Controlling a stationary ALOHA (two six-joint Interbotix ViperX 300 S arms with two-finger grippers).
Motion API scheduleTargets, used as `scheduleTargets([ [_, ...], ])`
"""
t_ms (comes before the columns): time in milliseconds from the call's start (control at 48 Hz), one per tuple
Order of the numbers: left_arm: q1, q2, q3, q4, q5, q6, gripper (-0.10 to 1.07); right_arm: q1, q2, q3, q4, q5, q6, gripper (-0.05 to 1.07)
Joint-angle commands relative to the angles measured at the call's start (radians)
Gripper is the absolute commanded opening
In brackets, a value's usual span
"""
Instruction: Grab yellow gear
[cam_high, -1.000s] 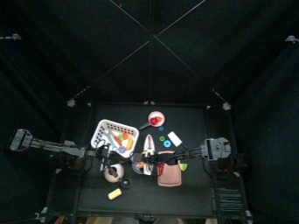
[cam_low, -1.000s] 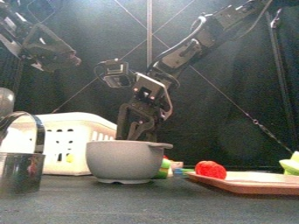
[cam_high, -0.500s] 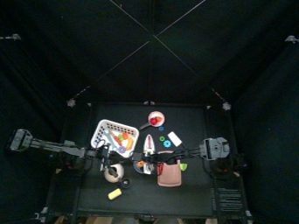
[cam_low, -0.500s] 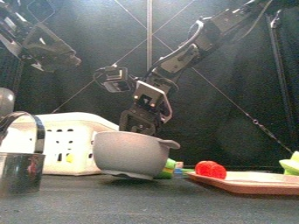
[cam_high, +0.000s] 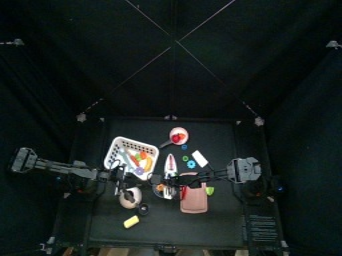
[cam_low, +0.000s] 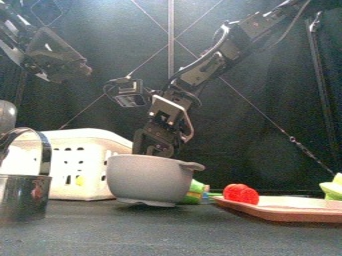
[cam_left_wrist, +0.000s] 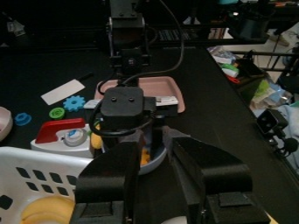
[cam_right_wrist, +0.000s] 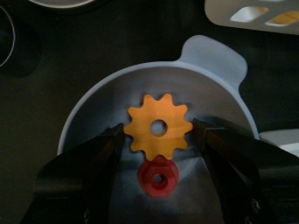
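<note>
- Right wrist view: yellow gear (cam_right_wrist: 160, 128) lies flat on the floor of a grey bowl (cam_right_wrist: 105, 96), teeth plain to see. A small red gear (cam_right_wrist: 156, 176) lies just beside it, nearer the camera.
- Same view: right gripper (cam_right_wrist: 159, 157) has its jaws spread wide, one on each side of the yellow gear, clasping nothing. I cannot tell whether the tips touch the bowl floor.
- Front view: the bowl (cam_low: 151, 178) hides both gears. It sits tilted, one side lifted off the table (cam_low: 171, 228). The right gripper (cam_low: 156, 149) dips into it from above.
- Front view only: white basket (cam_low: 74, 160) behind the bowl, a metal cup (cam_low: 23, 190) at the near left, a pink tray (cam_low: 294, 209) at right.
- Left wrist view: left gripper (cam_left_wrist: 163, 188) hangs over the basket (cam_left_wrist: 30, 175), jaws parted and empty. It looks across at the right arm's wrist over the bowl.
- Top view: both arms meet near mid-table; the gear is too small to pick out.
</note>
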Motion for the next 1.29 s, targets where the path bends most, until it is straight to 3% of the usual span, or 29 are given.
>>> scheduleTargets([
  [0,0.002,0.002,-0.012,-0.002,-0.009,0.002,0.68,-0.006,-0.008,-0.012,-0.002,0.012,0.000,0.93],
  [146,0.002,0.002,-0.011,0.002,-0.009,0.002,0.68,-0.006,-0.005,-0.015,-0.002,0.017,0.000,0.89],
  [479,0.000,0.002,-0.011,0.002,-0.009,0.002,0.68,-0.003,-0.020,-0.035,-0.003,0.023,-0.003,0.67],
  [833,-0.005,0.002,-0.014,0.003,-0.012,0.003,0.68,-0.003,-0.103,-0.051,-0.018,0.067,-0.003,0.66],
  [1271,-0.006,0.002,-0.011,0.003,-0.012,0.002,0.68,-0.002,-0.118,-0.054,-0.041,0.063,-0.002,0.66],
])
